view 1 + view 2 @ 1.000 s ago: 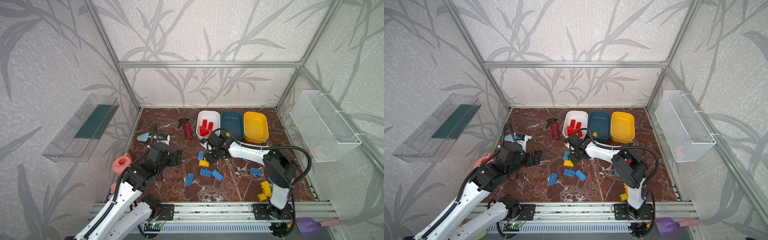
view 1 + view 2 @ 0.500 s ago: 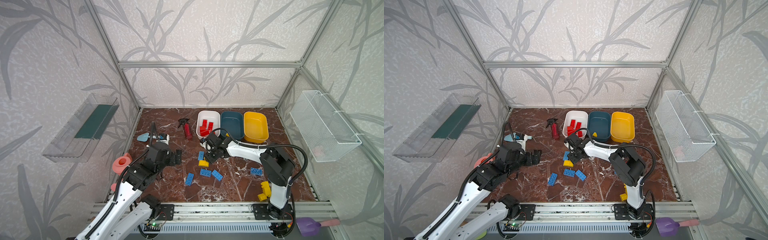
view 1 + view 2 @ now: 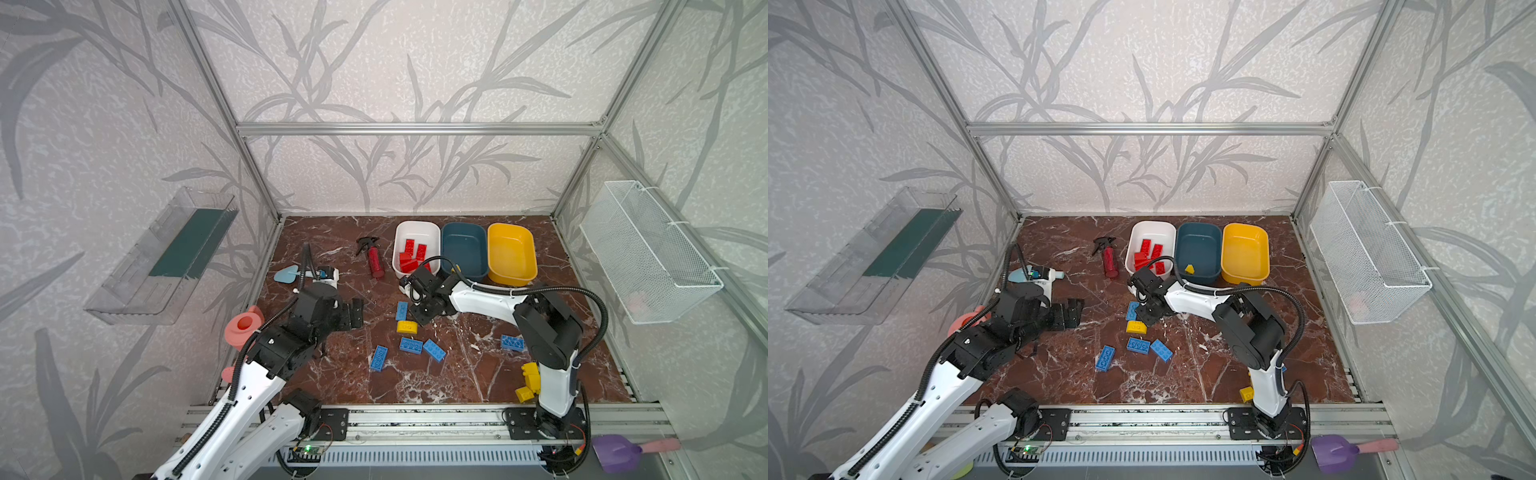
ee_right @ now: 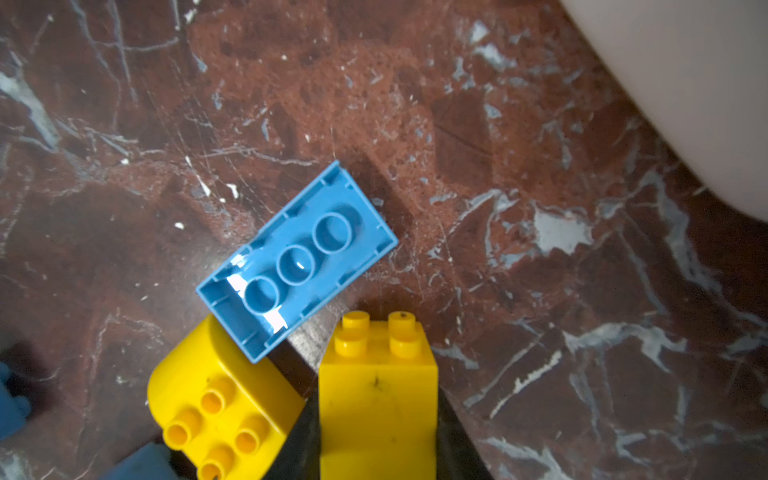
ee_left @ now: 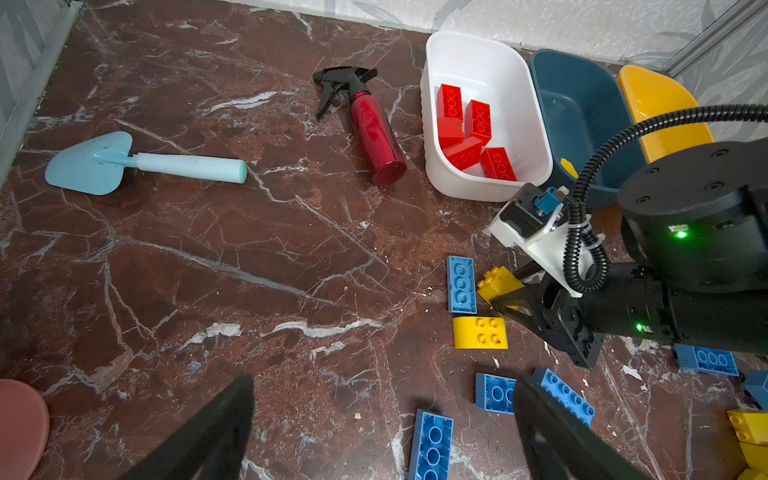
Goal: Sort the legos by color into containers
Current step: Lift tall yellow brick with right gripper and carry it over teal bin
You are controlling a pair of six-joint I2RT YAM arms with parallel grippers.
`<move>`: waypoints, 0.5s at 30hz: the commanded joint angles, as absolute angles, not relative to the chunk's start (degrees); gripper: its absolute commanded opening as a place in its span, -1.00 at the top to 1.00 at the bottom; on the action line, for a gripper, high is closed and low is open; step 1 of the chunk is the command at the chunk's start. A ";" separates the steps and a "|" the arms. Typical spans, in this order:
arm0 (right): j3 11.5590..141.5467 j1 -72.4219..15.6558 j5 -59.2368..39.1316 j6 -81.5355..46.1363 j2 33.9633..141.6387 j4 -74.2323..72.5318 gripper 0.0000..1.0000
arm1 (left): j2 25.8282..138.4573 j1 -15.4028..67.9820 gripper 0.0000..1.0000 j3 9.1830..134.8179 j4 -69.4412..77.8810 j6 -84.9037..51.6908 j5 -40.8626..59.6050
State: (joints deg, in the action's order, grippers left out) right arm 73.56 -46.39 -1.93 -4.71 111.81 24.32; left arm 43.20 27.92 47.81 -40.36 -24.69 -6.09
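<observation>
Three tubs stand side by side at the upper middle of both top views: the white tub (image 3: 417, 228), the dark teal tub (image 3: 464, 249) and the yellow tub (image 3: 510, 249). Red bricks (image 3: 411, 258) lie in the white one, and a small yellow piece (image 3: 1190, 269) lies in the teal one. Left of the white tub, a dark-red spray bottle (image 3: 375, 264) lies on its side. At mid-frame the right gripper (image 3: 419, 319) points down at the marble tabletop (image 3: 332, 374), just beside a blue brick (image 3: 402, 311) and a rounded yellow brick (image 3: 407, 327). Its grip is hidden here. Loose blue bricks (image 3: 434, 350) lie below these, and more yellow bricks (image 3: 530, 371) sit by the right arm's base at the lower right. Left of centre, the left gripper (image 3: 355, 314) hovers with its jaws spread wide and nothing in them.

From the left wrist, the right gripper (image 5: 513, 289) is clamped on a tall yellow brick (image 5: 496, 282). That brick is tilted, next to the blue brick (image 5: 461, 284) and near the rounded yellow brick (image 5: 480, 332). The left gripper (image 5: 382, 388) is splayed above bare marble. A light-blue trowel (image 5: 145, 164) lies well apart from the bricks.

From the right wrist, the tall yellow brick (image 4: 376, 374) sits between the dark fingers (image 4: 457, 453), and the jaws press its two sides. The blue brick (image 4: 297, 259) lies hollow side up. One of its corners is just beside the rounded yellow brick (image 4: 224, 399).
</observation>
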 commanded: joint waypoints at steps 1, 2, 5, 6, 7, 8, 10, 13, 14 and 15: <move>74.80 -46.15 -1.24 -5.48 109.52 26.50 0.64 | 42.60 27.44 -0.93 47.12 -40.24 -25.32 -5.99; 74.77 -46.14 -1.08 -5.69 108.98 26.66 0.68 | 42.62 27.34 -0.93 47.16 -40.17 -25.35 -5.93; 74.73 -46.14 -0.62 -6.20 107.24 27.13 0.75 | 42.61 27.28 -0.92 47.10 -40.23 -25.23 -5.76; 74.71 -46.10 -0.53 -6.40 106.63 27.22 0.76 | 42.55 27.33 -0.93 47.13 -40.22 -25.20 -5.78; 74.79 -46.05 -0.38 -6.50 105.99 27.35 0.76 | 42.60 27.31 -0.93 47.10 -40.25 -25.20 -5.71; 74.80 -45.89 -0.32 -6.72 105.21 27.57 0.76 | 42.66 27.33 -0.93 47.12 -40.33 -25.22 -5.71; 74.93 -45.39 -0.43 -7.31 103.70 27.74 0.77 | 42.71 27.19 -0.93 47.19 -40.30 -25.13 -5.63; 75.62 -43.69 -1.52 -8.24 101.39 28.34 0.77 | 42.79 27.20 -0.93 47.19 -40.29 -25.09 -5.45; 75.93 -42.96 -2.08 -8.58 100.66 28.54 0.78 | 42.79 27.16 -0.92 47.14 -40.32 -25.09 -5.34; 76.18 -42.19 -2.51 -8.78 99.97 28.62 0.78 | 42.81 27.24 -0.93 47.12 -40.36 -25.07 -5.28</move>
